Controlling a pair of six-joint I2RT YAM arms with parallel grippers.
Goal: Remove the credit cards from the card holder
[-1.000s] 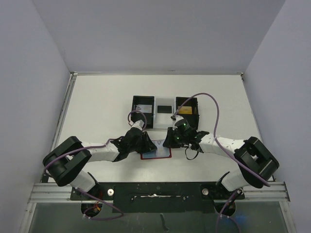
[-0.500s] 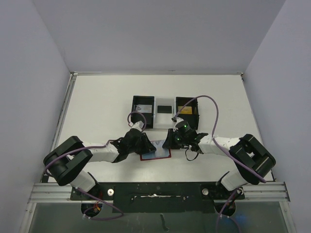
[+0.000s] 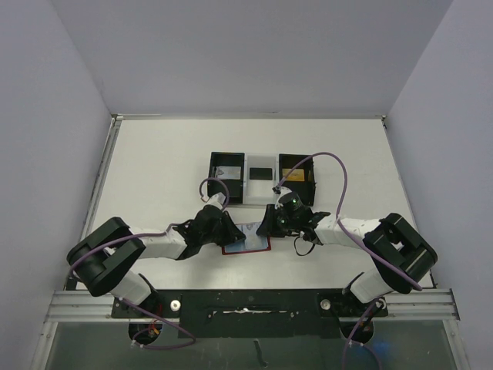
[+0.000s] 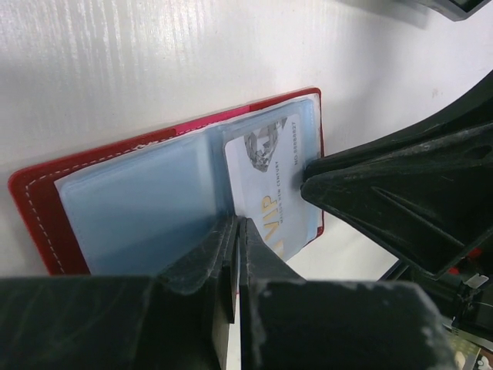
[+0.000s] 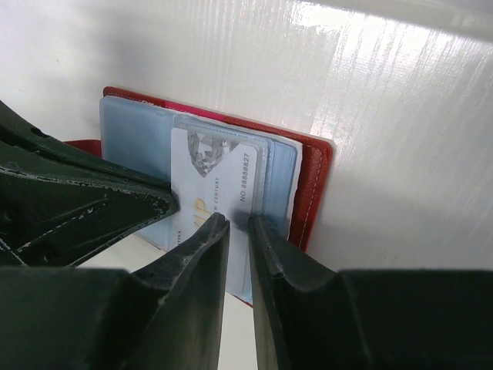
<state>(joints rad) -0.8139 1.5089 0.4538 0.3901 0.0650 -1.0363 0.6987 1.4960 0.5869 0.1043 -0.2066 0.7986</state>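
Two grippers meet over the card holder, which lies open on the table, just short of the tray. The left gripper, fingers together, bears on its fold, we judge to steady it. The right gripper is narrowed to a slit at the white card; we cannot tell whether it grips. The clear sleeve and the crowding left finger hamper withdrawal.

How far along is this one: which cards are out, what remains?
Done: three cards lie in the tray, one per compartment: pale card, black card, gold card. In hand: left claw closed at the fold of the open card holder, right claw parted at the edge of the white VIP card. Left: that card still sits in its sleeve and must come out.
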